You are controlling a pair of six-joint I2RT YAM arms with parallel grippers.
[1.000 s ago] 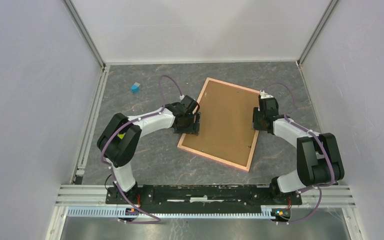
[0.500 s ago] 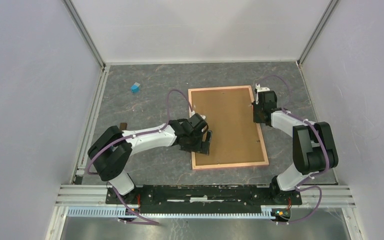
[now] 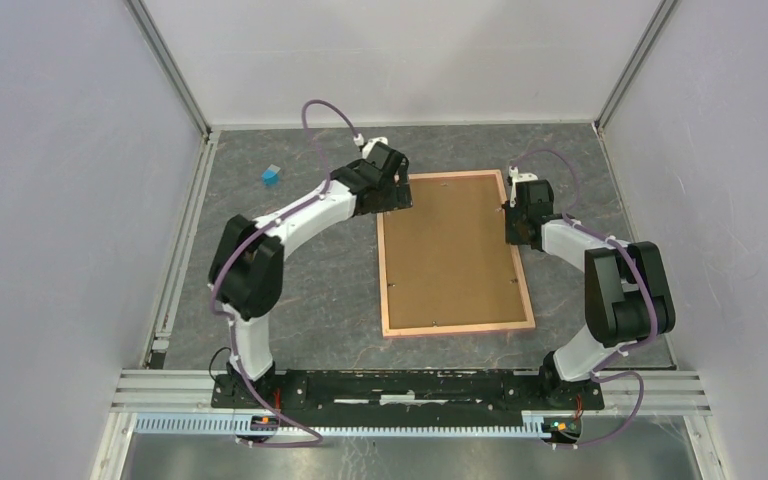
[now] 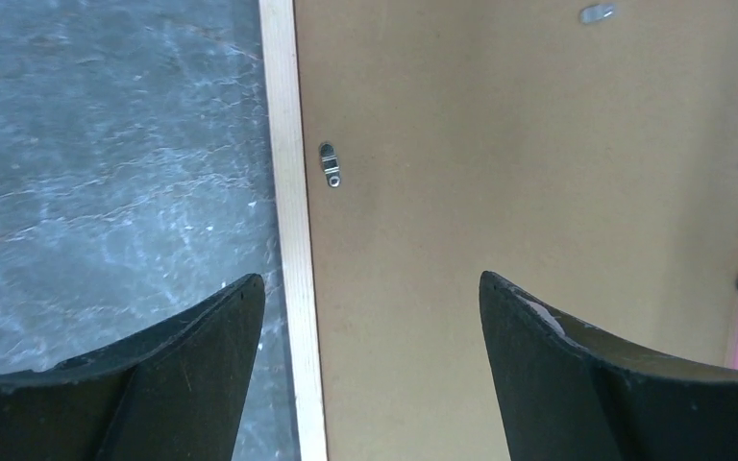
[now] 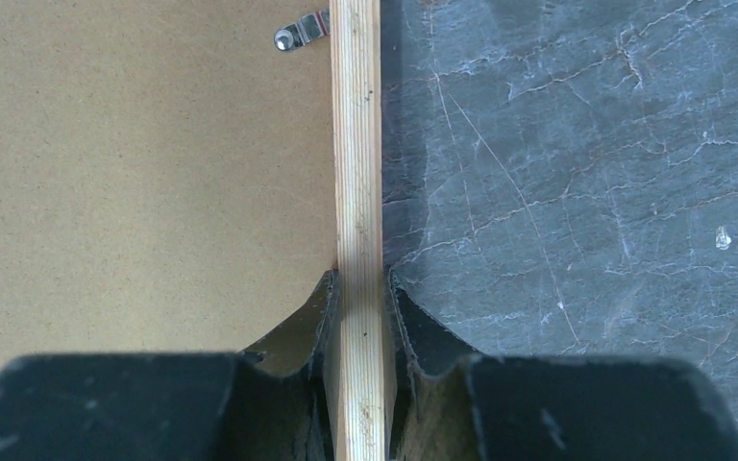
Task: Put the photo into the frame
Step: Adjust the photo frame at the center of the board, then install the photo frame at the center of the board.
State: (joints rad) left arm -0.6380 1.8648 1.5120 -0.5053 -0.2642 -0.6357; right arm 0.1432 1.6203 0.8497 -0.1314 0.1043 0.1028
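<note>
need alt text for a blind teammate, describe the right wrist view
The right pincer is closed on the pale wooden rim of the frame, one finger on each side of it. The brown backing board fills the left part of the picture, with a small metal clip near the top, and the grey marbled table lies to the right.

Salmon-pink rim on the frame (image 3: 457,328), pale striped wood grain at its back, around a plain brown backing board (image 3: 453,250); dark grey worktop (image 3: 310,290) veined white; small blue block (image 3: 271,176); purple cables (image 3: 306,118).
</note>
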